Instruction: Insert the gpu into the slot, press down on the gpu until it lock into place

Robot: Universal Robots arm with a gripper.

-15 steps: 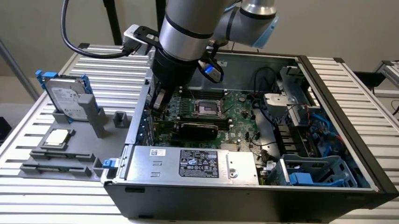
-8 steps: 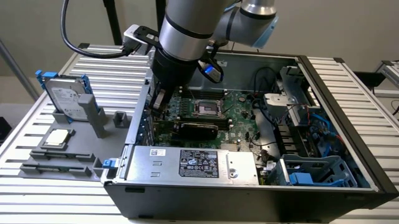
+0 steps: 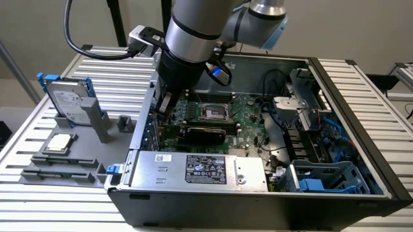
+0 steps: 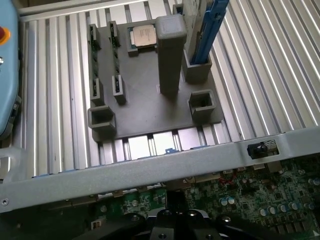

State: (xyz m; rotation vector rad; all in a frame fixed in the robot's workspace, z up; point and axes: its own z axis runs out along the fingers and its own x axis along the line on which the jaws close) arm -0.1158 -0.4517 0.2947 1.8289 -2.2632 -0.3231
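Observation:
The gpu (image 3: 202, 131), a flat black card, lies along the motherboard (image 3: 248, 121) inside the open computer case, just behind the silver power supply. The slot is hidden, apparently under the card. My gripper (image 3: 165, 107) hangs from the arm over the motherboard's end at the exterior view's left, close to the case wall. It sits just above and beside that end of the card, and I cannot tell whether it touches it. In the wrist view the gripper (image 4: 175, 220) is low over the green board (image 4: 250, 200), just inside the case rim (image 4: 150, 167).
A silver power supply box (image 3: 200, 169) fills the case front. The CPU socket (image 3: 213, 110) and black memory sticks (image 3: 213, 95) lie behind the card. Cables and a blue drive cage (image 3: 322, 176) crowd the exterior view's right. Outside the case, a grey fixture (image 4: 145, 85) holds a hard drive (image 3: 67, 101) and a CPU (image 4: 145, 35).

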